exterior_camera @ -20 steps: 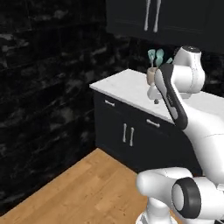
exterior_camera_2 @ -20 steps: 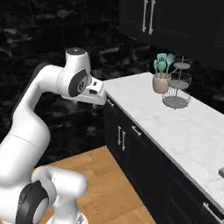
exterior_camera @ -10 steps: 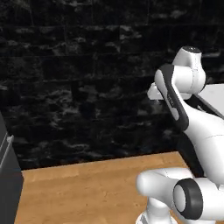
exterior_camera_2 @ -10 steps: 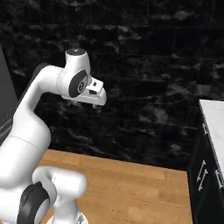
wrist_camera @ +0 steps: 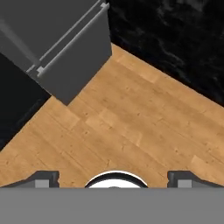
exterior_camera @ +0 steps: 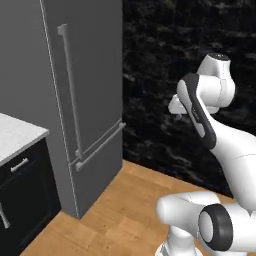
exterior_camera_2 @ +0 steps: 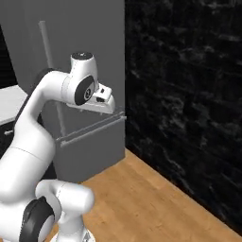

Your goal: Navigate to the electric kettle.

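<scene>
The electric kettle is out of view. My gripper [exterior_camera: 176, 106] is held high in front of the arm, folded close to the body, and it points down at the floor. From the right base view the gripper [exterior_camera_2: 102, 101] hangs in front of the fridge door. In the hand view its two dark fingertips [wrist_camera: 43, 177] stand far apart at the bottom corners with nothing between them, so it is open.
A tall grey fridge [exterior_camera: 80, 75] with long bar handles stands ahead on the left, against a black marble wall [exterior_camera: 165, 60]. A white-topped counter [exterior_camera: 15, 136] over dark cabinets [exterior_camera: 22, 200] is at the far left. Wooden floor [wrist_camera: 131, 122] lies below the hand.
The whole scene has swung as the base turned: the counter with the utensil pot and wire basket left the views, then bare wall passed, and now the fridge shows. The arm's pose is unchanged.
</scene>
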Robot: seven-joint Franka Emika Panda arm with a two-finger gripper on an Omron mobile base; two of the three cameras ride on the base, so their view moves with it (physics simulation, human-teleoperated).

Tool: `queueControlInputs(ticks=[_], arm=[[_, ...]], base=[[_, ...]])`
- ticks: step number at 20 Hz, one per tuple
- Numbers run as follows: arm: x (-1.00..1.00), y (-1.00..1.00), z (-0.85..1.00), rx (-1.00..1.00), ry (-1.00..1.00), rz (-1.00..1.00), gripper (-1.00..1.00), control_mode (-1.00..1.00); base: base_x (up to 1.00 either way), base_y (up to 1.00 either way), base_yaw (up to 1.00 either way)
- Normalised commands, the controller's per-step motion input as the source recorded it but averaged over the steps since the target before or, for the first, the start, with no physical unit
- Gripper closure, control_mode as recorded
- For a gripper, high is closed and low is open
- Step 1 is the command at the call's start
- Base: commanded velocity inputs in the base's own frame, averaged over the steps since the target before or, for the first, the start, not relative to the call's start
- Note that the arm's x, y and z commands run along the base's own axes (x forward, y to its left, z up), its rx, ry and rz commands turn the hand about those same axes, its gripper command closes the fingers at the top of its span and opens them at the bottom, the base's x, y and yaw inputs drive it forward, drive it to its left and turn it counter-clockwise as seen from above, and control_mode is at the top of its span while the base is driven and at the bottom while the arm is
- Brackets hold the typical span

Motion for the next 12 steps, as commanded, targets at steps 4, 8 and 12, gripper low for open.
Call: queueControlInputs(ticks=[4,8,12], arm=[[0.0,0.0,0.0,0.0,0.0,0.0,-1.0,1.0],[0.0,0.0,0.0,0.0,0.0,0.0,-1.0,1.0],[0.0,0.0,0.0,0.0,0.0,0.0,-1.0,1.0]], base=[[0.0,0.49,0.94],[0.03,0.69,0.83],[0.61,0.5,0.67]])
